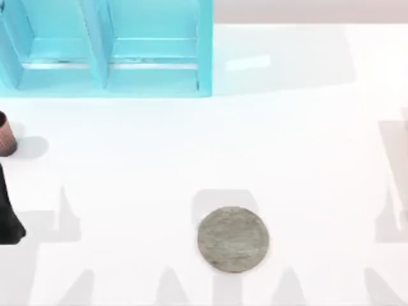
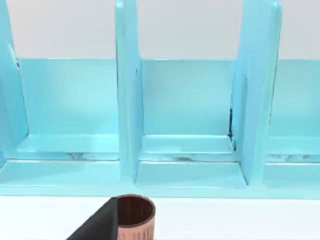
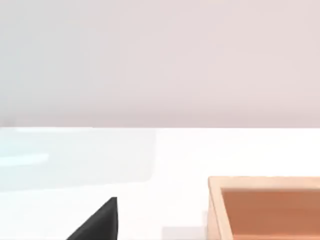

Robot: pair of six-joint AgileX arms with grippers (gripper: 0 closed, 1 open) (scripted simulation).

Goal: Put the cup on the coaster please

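Here, at the far left edge of the white table (image 1: 306, 146), part of the dark left arm (image 1: 9, 217) of the AgileX pair shows in the top view, with the cup (image 1: 6, 135) just beyond it, toward the blue shelf (image 1: 108, 51). In the left wrist view, one dark finger (image 2: 100, 222) of the left gripper crosses in front of the cup (image 2: 134, 216) and covers part of its side; whether it touches the cup cannot be told, and how wide the fingers stand cannot be told either.

The cup is a small reddish-brown tumbler with ribbed sides and a dark inside. It stands upright on the table, its mouth facing up, just in front of the shelf's lower ledge. Beyond it, the shelf (image 2: 190, 115) rises as a row of open compartments set apart by upright dividers.

Well away from the left arm, toward the middle of the table and nearer its front edge, the coaster (image 1: 233, 239) lies flat, a round grey disc with a mottled face. Cup and coaster are well apart, with bare table between them.

In the right wrist view, a dark finger (image 3: 97, 222) of the right gripper shows low in the frame above the table; its opening cannot be told. Near it stands the corner of an orange-brown open box (image 3: 265, 207).
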